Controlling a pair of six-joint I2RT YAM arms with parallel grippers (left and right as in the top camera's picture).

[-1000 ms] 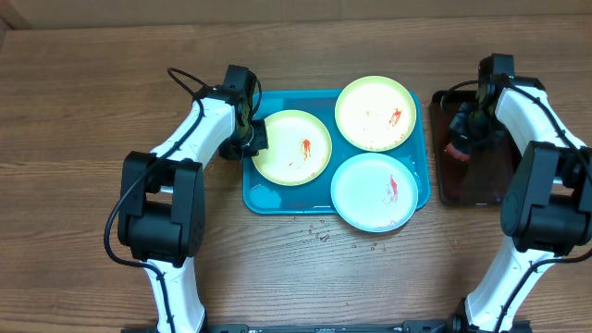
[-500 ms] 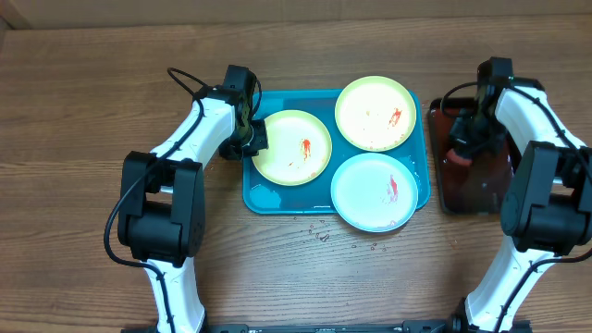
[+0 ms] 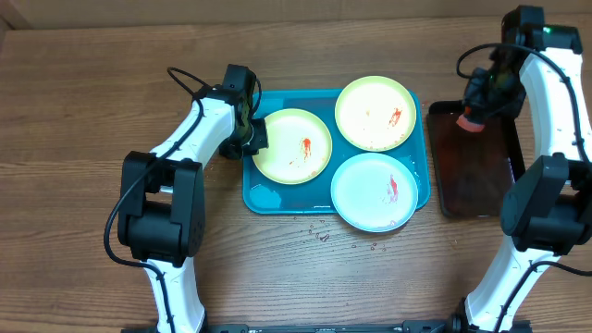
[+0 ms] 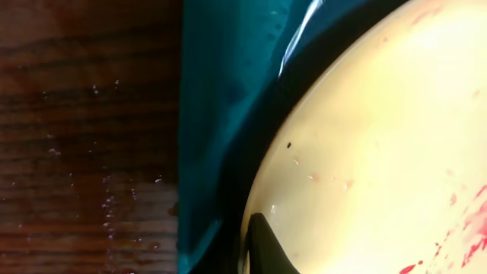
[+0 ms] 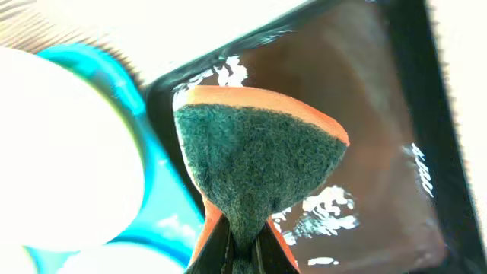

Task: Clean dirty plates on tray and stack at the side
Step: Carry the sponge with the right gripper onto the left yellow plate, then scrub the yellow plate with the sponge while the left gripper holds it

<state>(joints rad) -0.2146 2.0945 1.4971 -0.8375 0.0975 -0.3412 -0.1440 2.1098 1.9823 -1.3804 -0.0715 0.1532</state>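
Three plates lie on the teal tray (image 3: 261,190): a yellow-green one at left (image 3: 291,146), a yellow-green one at the back (image 3: 375,113), a pale blue one at the front (image 3: 374,191). All bear red smears. My left gripper (image 3: 252,137) sits at the left plate's left rim; in the left wrist view one finger (image 4: 266,247) lies on that plate (image 4: 380,144) over the tray (image 4: 221,114). My right gripper (image 3: 476,106) is shut on an orange sponge with a green scouring face (image 5: 255,164), raised above the dark tray's back left corner.
A dark black-brown tray (image 3: 476,166) holding wet liquid stands right of the teal tray; it also shows in the right wrist view (image 5: 380,144). Water drops lie on the wooden table (image 3: 324,236) in front of the teal tray.
My right gripper has lifted the sponge out of the dark tray and moved it toward the back. The left arm and the plates have not moved.
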